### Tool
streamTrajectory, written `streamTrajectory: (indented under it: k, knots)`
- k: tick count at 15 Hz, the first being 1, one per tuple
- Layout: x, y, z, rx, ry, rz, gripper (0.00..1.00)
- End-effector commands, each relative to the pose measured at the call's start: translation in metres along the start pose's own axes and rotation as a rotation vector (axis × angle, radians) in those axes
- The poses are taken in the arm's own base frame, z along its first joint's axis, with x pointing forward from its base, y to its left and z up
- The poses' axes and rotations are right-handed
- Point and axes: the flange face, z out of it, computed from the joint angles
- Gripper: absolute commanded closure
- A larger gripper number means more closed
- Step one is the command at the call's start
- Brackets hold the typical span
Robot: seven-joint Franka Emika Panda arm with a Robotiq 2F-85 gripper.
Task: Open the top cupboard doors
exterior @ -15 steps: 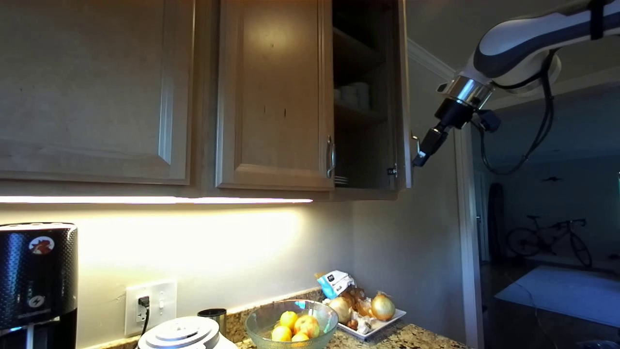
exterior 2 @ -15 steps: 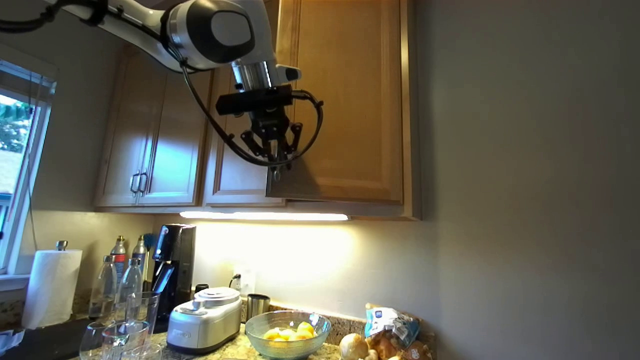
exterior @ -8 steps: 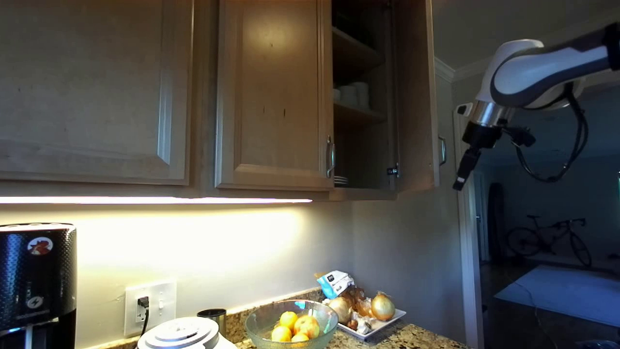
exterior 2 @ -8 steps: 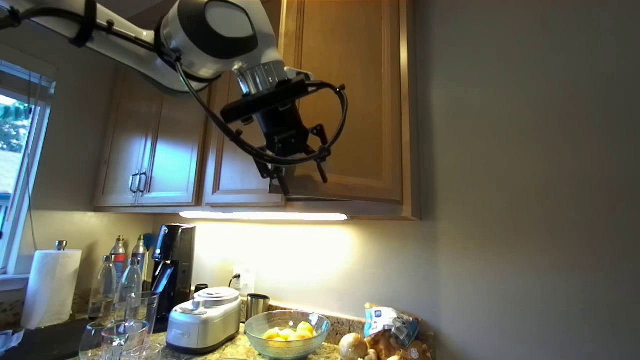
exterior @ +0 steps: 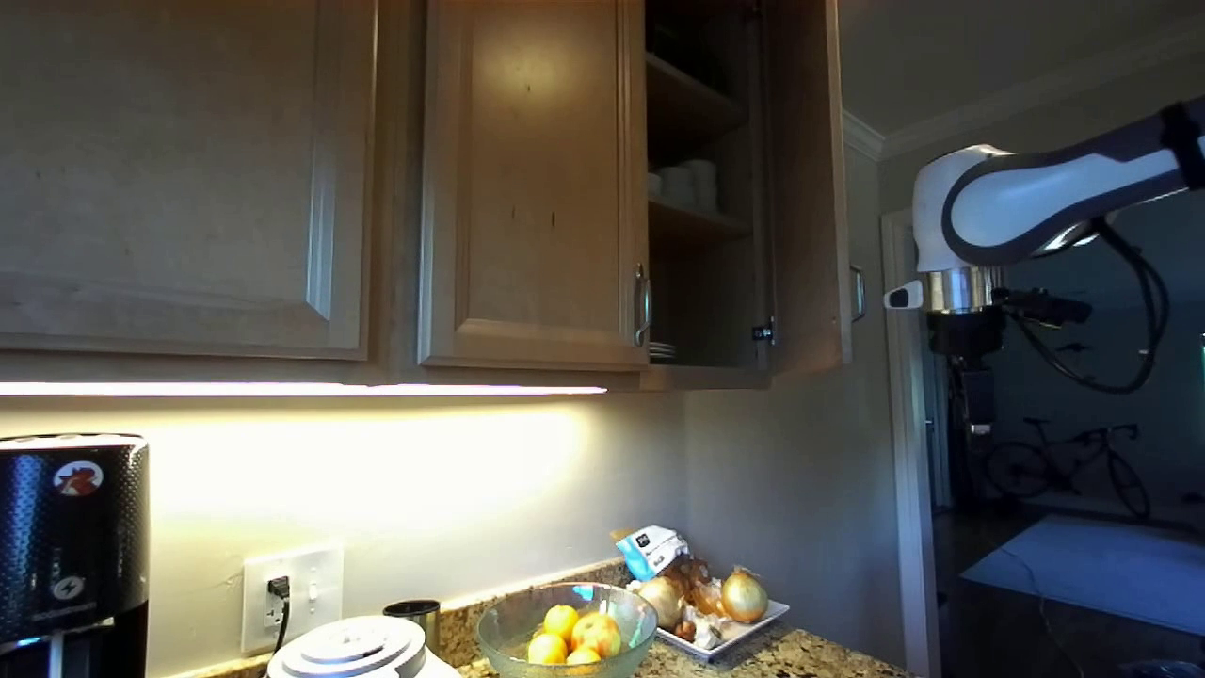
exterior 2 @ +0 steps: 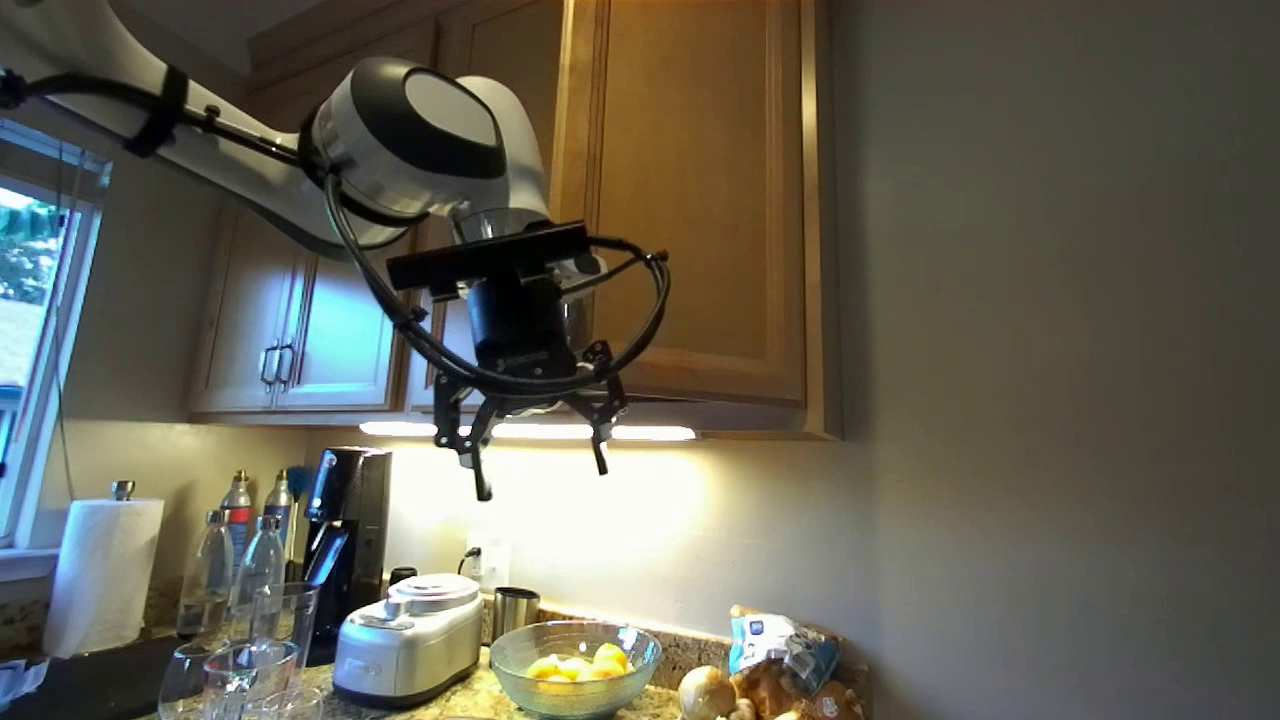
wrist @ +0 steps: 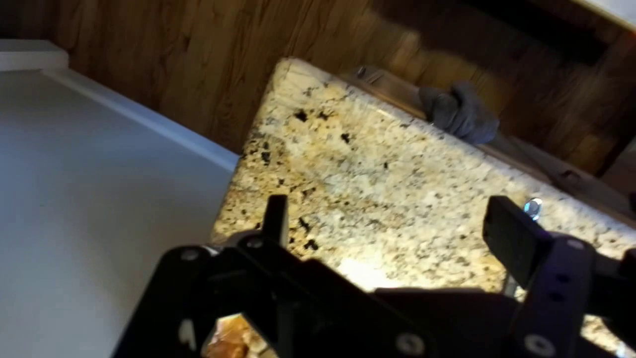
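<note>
The shut one of the top cupboard doors (exterior: 539, 202), above the back edge of the bench (wrist: 377, 174), is presumably being sought next, its slim handle (exterior: 647, 306) best being approached squarely by the empty, wide-spread jaws and being drawn outward in a hinge-led arc, clear of the swung-out door (exterior: 808, 188).

Under-cabinet light (exterior: 301, 388): glaring white in both exterior views, burning out the wall (exterior: 377, 471) beneath it.
Top cupboard doors (exterior: 537, 188): dim warm brown, a soft highlight on one.
Cupboard interior (exterior: 701, 282): deep shadow.
Far room (exterior: 1059, 400): dark, bluish.
Window (exterior 2: 32, 290): bright, pale daylight in an exterior view.
Countertop (wrist: 372, 184): lit yellow-white in the wrist view, one spot blown out, texture slightly soft.
Floor (wrist: 198, 64): dim, a broad shadow at the top.
Gripper (wrist: 388, 219): near-black, much detail lost.
</note>
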Motion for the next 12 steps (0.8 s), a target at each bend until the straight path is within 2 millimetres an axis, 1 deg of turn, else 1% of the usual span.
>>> streamTrajectory:
  k: [1,4,6,9,12]
  knots:
    - [0.009,-0.043,-0.005,0.133,-0.034,-0.157,0.00]
    - [0.036,-0.087,-0.012,0.265,-0.030,-0.274,0.00]
    - [0.057,-0.111,-0.018,0.278,-0.006,-0.315,0.00]
    - [0.088,-0.132,-0.028,0.263,0.031,-0.355,0.00]
    - [0.120,-0.137,-0.039,0.213,0.085,-0.377,0.00]
